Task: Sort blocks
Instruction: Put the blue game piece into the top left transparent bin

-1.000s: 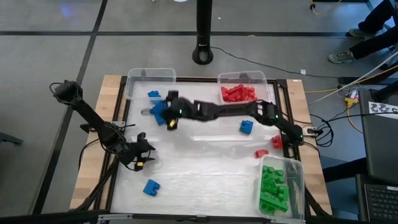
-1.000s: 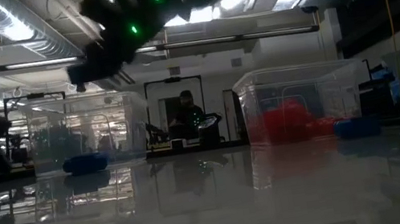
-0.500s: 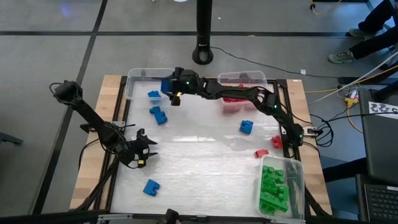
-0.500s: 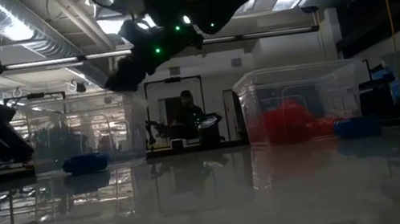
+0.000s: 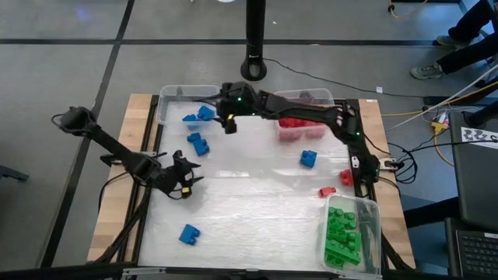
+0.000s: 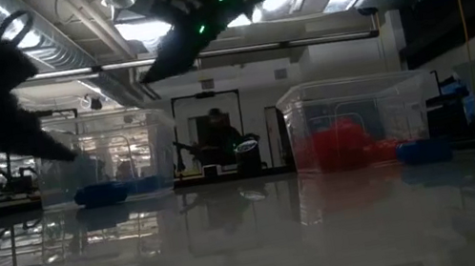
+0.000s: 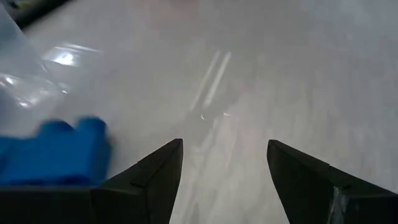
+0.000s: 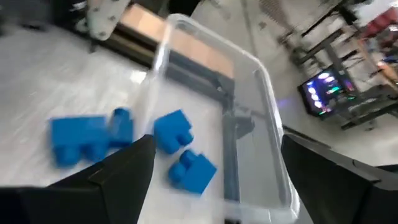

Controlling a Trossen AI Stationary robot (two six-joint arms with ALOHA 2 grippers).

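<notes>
My right gripper (image 5: 228, 122) hangs open and holds nothing, above the table just right of the far-left clear bin (image 5: 167, 105). Two blue blocks (image 5: 205, 113) (image 8: 173, 130) lie on that bin's floor. Another blue block (image 5: 198, 143) (image 8: 84, 140) lies on the table in front of the bin. My left gripper (image 5: 185, 180) (image 7: 224, 168) is open low over the table's left part, and that block (image 7: 56, 152) shows off to one side of its fingers, untouched. More blue blocks (image 5: 309, 159) (image 5: 189, 233) and red blocks (image 5: 327, 190) lie loose on the table.
A clear bin of red blocks (image 5: 296, 118) stands at the far edge, right of the blue one. A bin of green blocks (image 5: 342, 233) is at the near right. My right arm (image 5: 311, 117) reaches across above the red bin. The table's middle (image 5: 249, 202) is bare.
My right gripper rose from the blue blocks on the table with one blue block, carried it toward the far edge over the far-left bin, and let it go. That block now lies in the bin, and the gripper has drawn slightly right. My left gripper has shifted a little toward the far edge and turned.
</notes>
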